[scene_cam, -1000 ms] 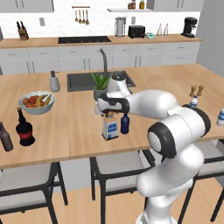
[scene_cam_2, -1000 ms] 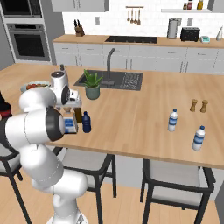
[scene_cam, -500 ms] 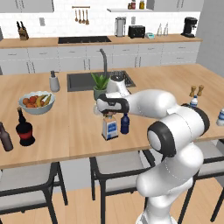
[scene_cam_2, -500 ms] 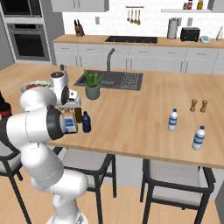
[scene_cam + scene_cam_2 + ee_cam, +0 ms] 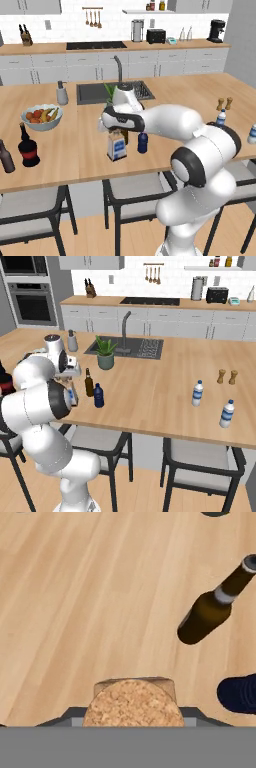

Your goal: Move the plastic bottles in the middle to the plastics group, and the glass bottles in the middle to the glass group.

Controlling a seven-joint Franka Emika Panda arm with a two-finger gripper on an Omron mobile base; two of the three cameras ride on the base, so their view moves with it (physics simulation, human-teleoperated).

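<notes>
I've got the gripper [image 5: 116, 131] sitting right down on the top of the square bottle [image 5: 116, 148], and in the hand view its cork [image 5: 133, 704] sits low and dead centre. The fingertips are hidden from me, so I can't tell whether the jaws have the neck or just the cork.

The first risk is a lift with only the cork pinched. If the stopper is loose, it could come away and leave the bottle on the counter.

The second is the neighbours. The brown bottle [image 5: 207, 612] stands just behind the square bottle, and the blue bottle [image 5: 239, 693] is close on its right. If I tilt or swing as I come up, the square body could clip either one, and that slim brown bottle looks easy to topple.

The third is the carry. The glass group, the black bottle [image 5: 28, 148] and its dark-brown partner [image 5: 6, 157], is far to the left of the square bottle, with the fruit bowl [image 5: 41, 116] on that side too. A top-only hold may let the bottle swing, so I'd go slowly and put it down clear of those two.
</notes>
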